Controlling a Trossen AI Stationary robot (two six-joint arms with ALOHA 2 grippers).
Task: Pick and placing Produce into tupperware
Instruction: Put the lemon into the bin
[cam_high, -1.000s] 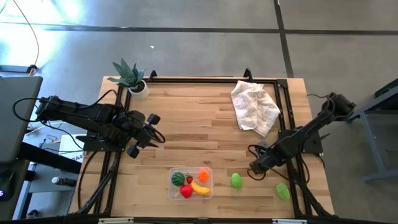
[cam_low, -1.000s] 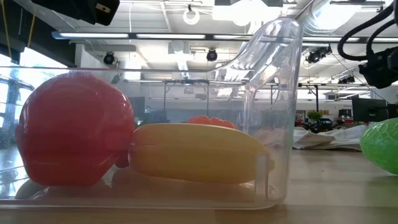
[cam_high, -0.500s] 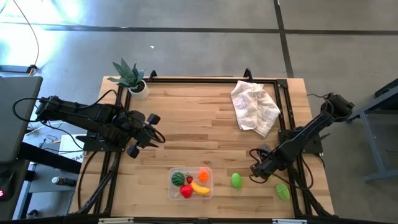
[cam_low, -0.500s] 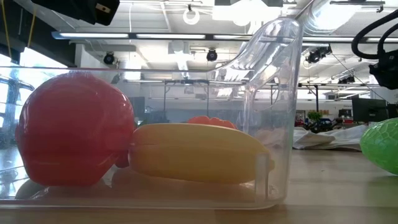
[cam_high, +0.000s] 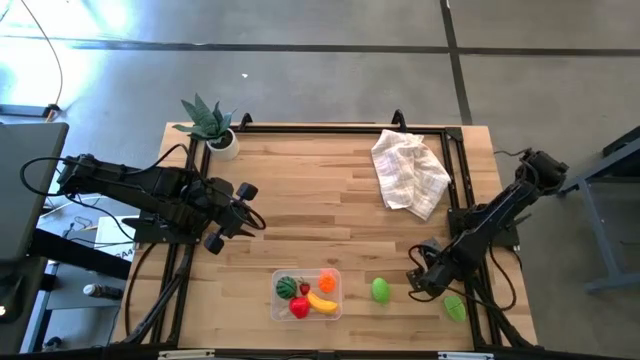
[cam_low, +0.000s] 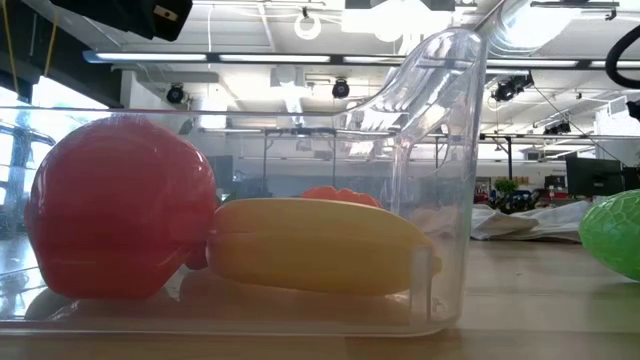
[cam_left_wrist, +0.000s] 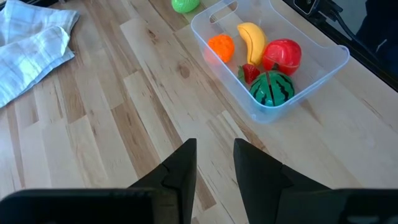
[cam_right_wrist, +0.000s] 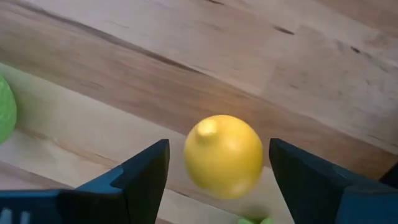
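The clear tupperware (cam_high: 306, 293) stands near the table's near edge and holds a red apple (cam_left_wrist: 282, 55), a banana (cam_left_wrist: 251, 40), an orange (cam_left_wrist: 221, 47), a strawberry and a watermelon (cam_left_wrist: 272, 89). A green fruit (cam_high: 380, 290) lies on the table to its right, and another green piece (cam_high: 455, 307) lies near the near right corner. My right gripper (cam_high: 421, 283) is between them, open. In the right wrist view its fingers (cam_right_wrist: 144, 177) stand on either side of a yellow lemon (cam_right_wrist: 224, 158) on the wood, with a gap on both sides. My left gripper (cam_high: 240, 212) waits at the table's left, mostly shut and empty.
A white checked cloth (cam_high: 408, 172) lies crumpled at the far right. A spiky green plant in a white pot (cam_high: 212, 126) stands at the far left corner. A black frame rail (cam_high: 462, 190) runs along the table's right side. Bare wood lies in the middle.
My right gripper has gone toward the table's near edge and a little to the right, down by the two green pieces, and has left the low view's upper right corner. The produce and the tupperware have stayed where they were.
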